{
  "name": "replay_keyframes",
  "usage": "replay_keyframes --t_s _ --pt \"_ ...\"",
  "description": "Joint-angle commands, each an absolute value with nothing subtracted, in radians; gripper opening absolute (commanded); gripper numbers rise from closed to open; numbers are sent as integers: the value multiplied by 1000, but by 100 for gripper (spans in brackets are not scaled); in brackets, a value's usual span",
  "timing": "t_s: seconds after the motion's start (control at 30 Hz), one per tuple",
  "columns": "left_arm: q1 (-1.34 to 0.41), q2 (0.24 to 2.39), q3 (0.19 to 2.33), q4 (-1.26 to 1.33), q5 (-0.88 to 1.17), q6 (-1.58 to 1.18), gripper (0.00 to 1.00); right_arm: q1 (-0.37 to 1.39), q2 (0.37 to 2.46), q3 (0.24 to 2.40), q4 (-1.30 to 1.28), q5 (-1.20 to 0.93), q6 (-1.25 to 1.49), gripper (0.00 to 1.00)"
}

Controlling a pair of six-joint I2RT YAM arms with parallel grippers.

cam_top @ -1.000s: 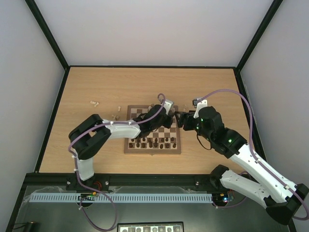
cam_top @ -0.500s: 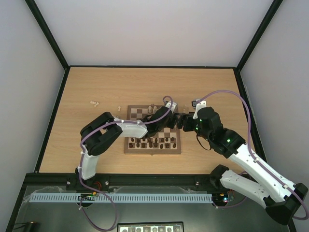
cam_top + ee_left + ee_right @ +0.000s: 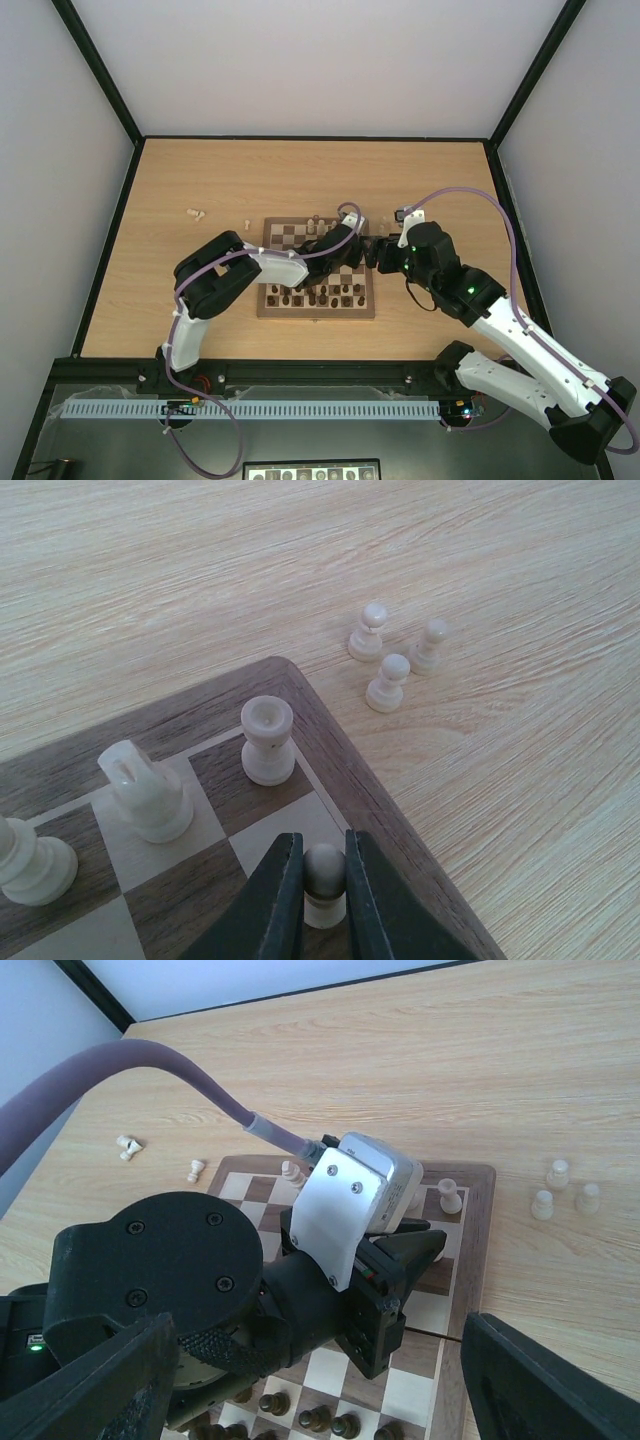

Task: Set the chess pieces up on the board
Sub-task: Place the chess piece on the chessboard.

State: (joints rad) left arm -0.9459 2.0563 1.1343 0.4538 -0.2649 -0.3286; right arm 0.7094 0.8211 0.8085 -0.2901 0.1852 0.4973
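A pale wooden desk between white walls carries the board, with dark chessmen lined along its near rows. From above, both arms meet at its far right corner, and stray pale pieces lie on the desk well to its left. At the left wrist, the left gripper is clamped on an upright pawn, long axis vertical, over the edge file just in from the corner rook; I cannot tell whether its base sits flat. Three loose pawns stand on the desk beyond that corner. At the right wrist, the right gripper hangs wide open and empty beside the board's right edge, probably the farther one from those pawns
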Motion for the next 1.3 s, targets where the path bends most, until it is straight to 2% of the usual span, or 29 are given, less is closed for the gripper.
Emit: replay_keyframes --t_s 0.0,0.73,1.27 --pt "-938 2070 1166 484 -276 -322 2 705 823 800 -279 181 485 79" --pt "-912 2094 1169 508 -235 -344 3 702 820 792 -273 166 483 79" --pt "-910 2047 1136 506 -229 -342 18 699 829 788 -261 152 481 79"
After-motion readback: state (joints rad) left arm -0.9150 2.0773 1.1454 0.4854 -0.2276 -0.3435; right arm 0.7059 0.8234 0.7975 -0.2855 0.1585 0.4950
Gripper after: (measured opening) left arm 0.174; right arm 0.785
